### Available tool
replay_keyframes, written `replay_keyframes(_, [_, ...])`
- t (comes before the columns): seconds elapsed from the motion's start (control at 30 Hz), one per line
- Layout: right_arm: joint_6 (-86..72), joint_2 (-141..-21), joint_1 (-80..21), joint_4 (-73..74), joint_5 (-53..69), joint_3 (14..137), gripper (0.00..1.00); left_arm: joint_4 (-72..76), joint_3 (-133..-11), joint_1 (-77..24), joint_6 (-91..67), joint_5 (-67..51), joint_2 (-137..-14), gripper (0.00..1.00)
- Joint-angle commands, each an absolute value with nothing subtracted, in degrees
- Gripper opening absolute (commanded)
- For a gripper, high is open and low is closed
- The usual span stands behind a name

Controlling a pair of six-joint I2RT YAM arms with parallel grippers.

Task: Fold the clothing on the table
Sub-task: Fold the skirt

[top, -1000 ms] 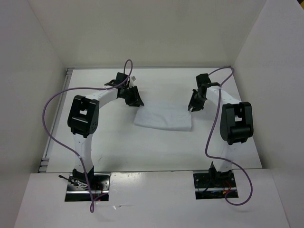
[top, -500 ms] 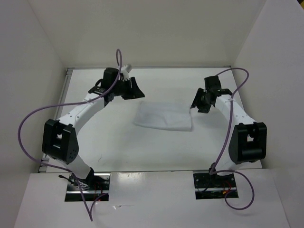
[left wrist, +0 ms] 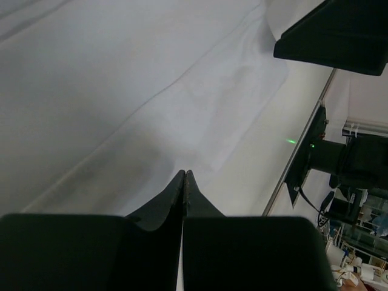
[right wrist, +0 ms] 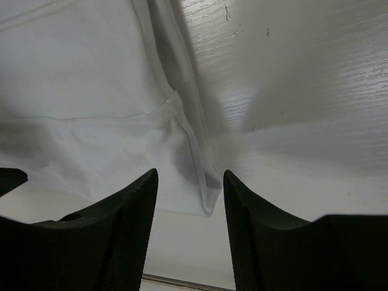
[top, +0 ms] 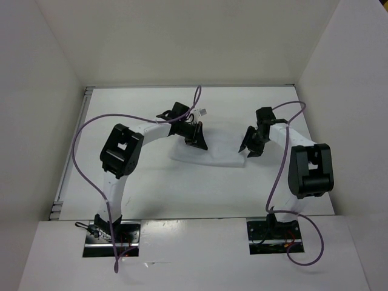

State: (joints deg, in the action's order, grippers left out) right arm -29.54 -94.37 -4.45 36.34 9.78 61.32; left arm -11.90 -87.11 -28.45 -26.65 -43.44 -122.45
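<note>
The matte white rectangular desk (top: 157, 194) carries the one task item at its middle: the clothing (top: 215, 156), a plain white garment of thin, soft fabric. It lies flat as a layered rectangle, wider than it is deep, with shallow creases across it and a stitched hem running along its right side.

It looks light and limp. It should sag from any single grip, and its layers may slide over one another. The hemmed corners seem the best places to hold, pinching through every layer.

The right end effector (right wrist: 189, 174) stands with its jaws apart, straddling the garment's right corner, with the hem edge lying between the fingers and not yet pinched.

A little farther back, the left end effector (left wrist: 183, 176) is over the garment's middle with its fingers pressed together. Whether any fabric is caught between the tips cannot be told.
</note>
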Motion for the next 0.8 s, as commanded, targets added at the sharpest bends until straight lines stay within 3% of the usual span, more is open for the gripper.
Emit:
replay_keyframes(0.0, [-29.88,-96.23,-3.87,34.63,11.33,61.35,0.53,-14.41,-91.05,-28.04,-21.28,-45.46,-123.49,0.00])
replay_keyframes(0.33, [-29.88,-96.24,-3.87,34.01,14.33,61.87,0.53,-12.13,-81.22,-23.20,-21.88,-37.54,-125.24,0.00])
replay_keyframes(0.77, [-29.88,-102.39,-3.87,30.06,18.72,63.54,0.48,-12.13,-80.68,-20.21,-21.88,-35.07,-124.19,0.00])
